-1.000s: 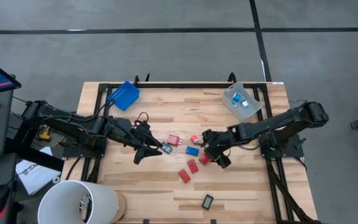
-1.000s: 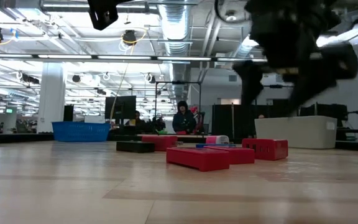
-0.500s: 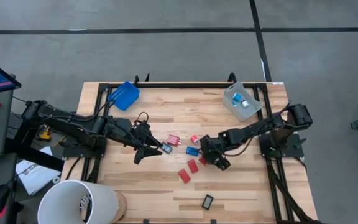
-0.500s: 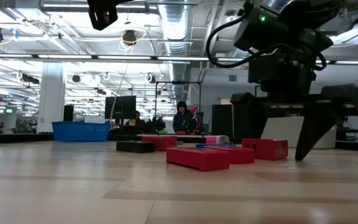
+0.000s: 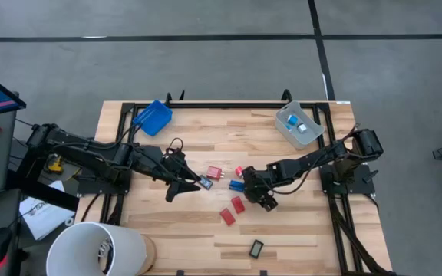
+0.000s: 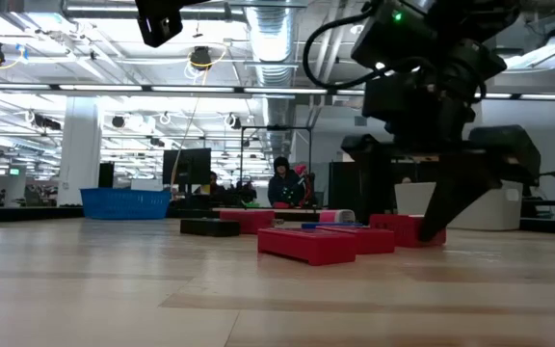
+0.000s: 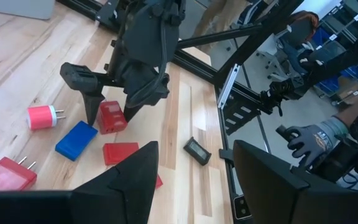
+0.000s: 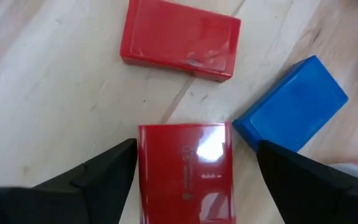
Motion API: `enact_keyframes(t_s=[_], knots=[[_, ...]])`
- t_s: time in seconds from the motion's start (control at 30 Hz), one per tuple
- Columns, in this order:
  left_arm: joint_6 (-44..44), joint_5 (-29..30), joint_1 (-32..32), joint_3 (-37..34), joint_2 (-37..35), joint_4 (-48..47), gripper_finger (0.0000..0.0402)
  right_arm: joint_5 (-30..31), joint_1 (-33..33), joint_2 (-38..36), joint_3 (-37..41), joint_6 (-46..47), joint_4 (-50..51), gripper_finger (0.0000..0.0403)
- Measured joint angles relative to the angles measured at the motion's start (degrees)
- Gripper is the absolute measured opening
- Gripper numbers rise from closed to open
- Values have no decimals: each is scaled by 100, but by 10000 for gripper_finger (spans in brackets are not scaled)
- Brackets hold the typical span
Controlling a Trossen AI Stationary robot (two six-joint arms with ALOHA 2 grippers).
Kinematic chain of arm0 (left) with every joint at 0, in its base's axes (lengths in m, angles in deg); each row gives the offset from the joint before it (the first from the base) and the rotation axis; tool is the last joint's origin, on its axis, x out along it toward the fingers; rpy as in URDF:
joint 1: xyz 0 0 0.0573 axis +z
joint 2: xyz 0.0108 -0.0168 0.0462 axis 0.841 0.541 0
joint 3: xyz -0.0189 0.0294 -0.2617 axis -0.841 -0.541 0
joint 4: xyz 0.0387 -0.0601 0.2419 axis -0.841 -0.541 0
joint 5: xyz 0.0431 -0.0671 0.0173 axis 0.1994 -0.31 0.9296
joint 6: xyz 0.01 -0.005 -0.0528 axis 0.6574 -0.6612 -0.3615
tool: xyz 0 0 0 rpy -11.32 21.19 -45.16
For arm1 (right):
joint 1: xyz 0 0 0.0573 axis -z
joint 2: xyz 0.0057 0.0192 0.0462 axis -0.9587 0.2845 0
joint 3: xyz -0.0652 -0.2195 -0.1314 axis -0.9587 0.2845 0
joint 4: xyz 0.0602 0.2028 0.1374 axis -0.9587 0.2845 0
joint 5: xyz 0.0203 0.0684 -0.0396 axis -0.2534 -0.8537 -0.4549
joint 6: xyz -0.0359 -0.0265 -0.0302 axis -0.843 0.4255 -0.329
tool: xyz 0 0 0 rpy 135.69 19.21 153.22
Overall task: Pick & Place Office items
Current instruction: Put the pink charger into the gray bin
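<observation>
The right gripper (image 8: 185, 180) stands over a red block (image 8: 185, 171), jaws apart, one finger each side, just beside the blue block (image 8: 291, 112). Farther from the blue block, the left gripper (image 5: 194, 182) hangs half open and empty above the table (image 5: 167, 230).

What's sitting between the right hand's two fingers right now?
A red block lies on the wood between the open fingers of the right hand, not yet gripped; the right wrist view shows it.
</observation>
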Motion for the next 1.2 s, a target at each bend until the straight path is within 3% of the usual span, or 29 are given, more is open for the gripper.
enact_keyframes(t_s=[0.43,0.7,0.93,1.2], knots=[[-74,20,0,-2,0,1,204,16,69,-22,-662,2049,-54,318],[-74,20,0,-2,0,2,204,1122,637,-26,-879,4632,-153,318],[-71,17,0,-4,0,0,204,1161,1081,11,-883,6449,486,317],[62,15,0,-4,0,0,204,1158,1237,11,-884,7043,966,317]])
